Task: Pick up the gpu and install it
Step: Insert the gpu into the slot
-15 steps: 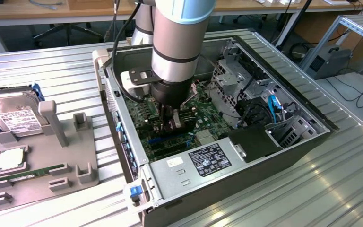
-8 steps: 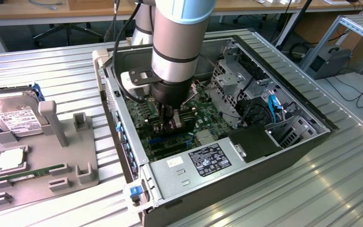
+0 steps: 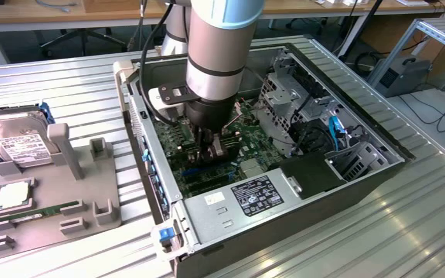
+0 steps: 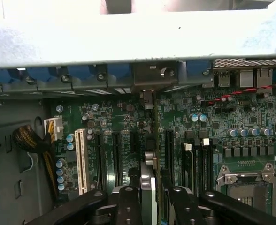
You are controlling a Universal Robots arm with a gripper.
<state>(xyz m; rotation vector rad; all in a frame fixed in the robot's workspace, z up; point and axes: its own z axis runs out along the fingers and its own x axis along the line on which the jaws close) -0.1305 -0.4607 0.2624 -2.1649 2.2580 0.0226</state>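
The arm (image 3: 216,52) is a thick silver-grey tube with a pale blue cap near the top and a thin black band lower down. A white block with a black face sits at its wrist, beside a black cable. The end effector (image 4: 149,199) is glossy black, with rounded linkages and screws.

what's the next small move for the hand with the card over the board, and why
Probably a slow, straight push down. The hand grips the gpu edge-on above the motherboard, and the card's bracket end already reaches the rear slot opening of the case. The card looks lined up along a slot, though whether it is seated can't be told.
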